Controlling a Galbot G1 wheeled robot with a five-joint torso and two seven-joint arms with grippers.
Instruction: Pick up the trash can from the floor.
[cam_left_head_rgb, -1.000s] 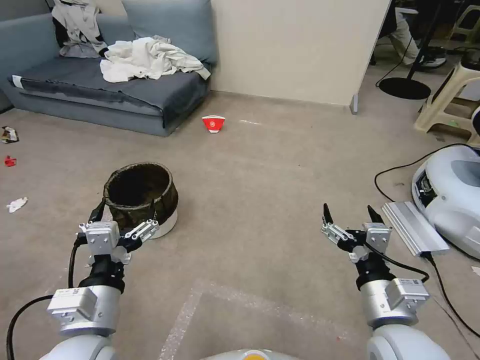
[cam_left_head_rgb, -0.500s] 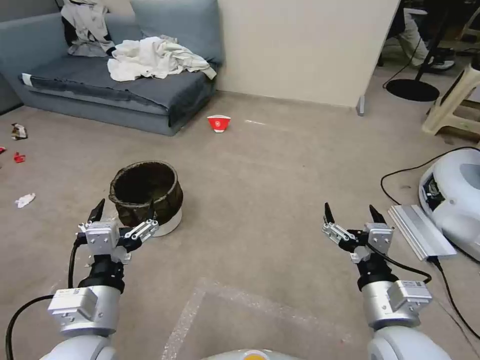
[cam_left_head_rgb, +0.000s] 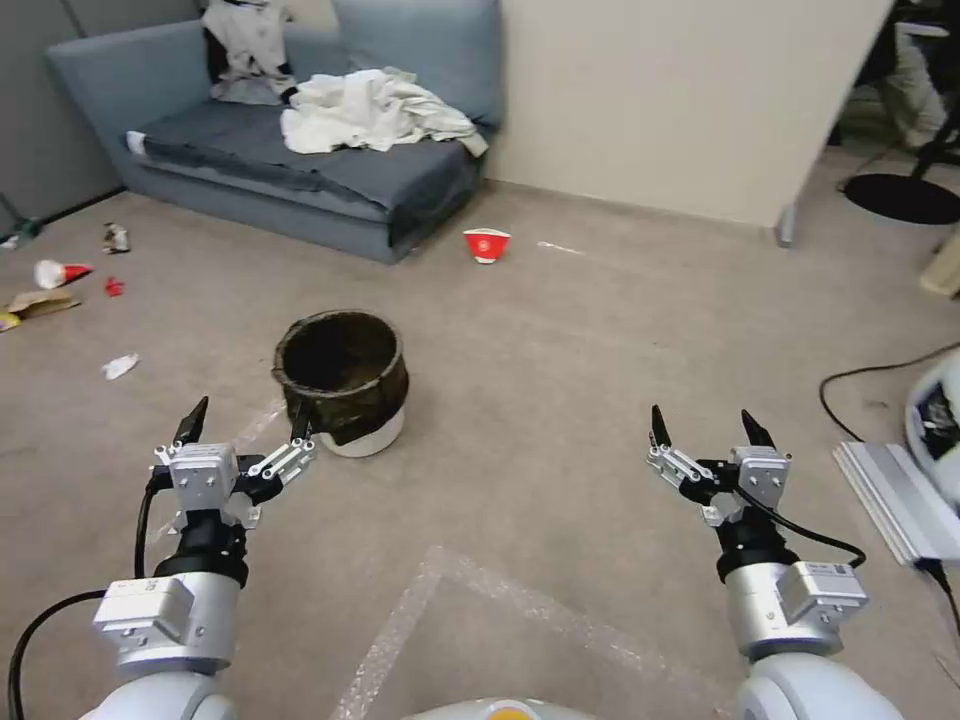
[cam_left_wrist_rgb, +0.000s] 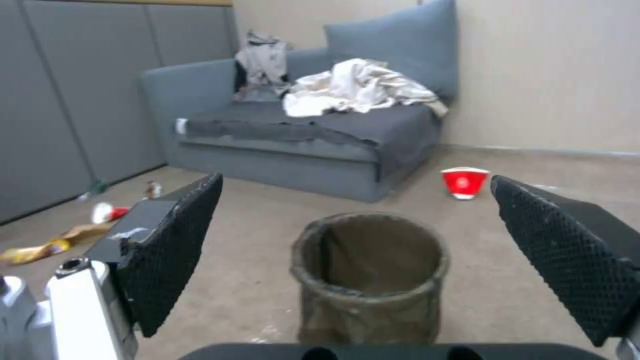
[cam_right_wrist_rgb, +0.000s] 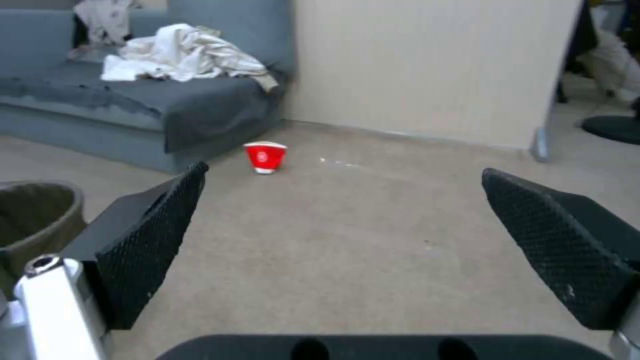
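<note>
White trash can (cam_left_head_rgb: 342, 382) stands upright on the floor (cam_left_head_rgb: 560, 350) — dead ahead of the left gripper (cam_left_head_rgb: 247, 422), fingers spread wide; right gripper (cam_left_head_rgb: 708, 428) well apart, also wide.

Soft, even indoor light falls on the floor (cam_left_head_rgb: 560, 360), with faint shadows and no glare. The trash can (cam_left_head_rgb: 342, 380) casts a small soft shadow at its base. Both wrist views are slightly blurred, their far background softest.
</note>
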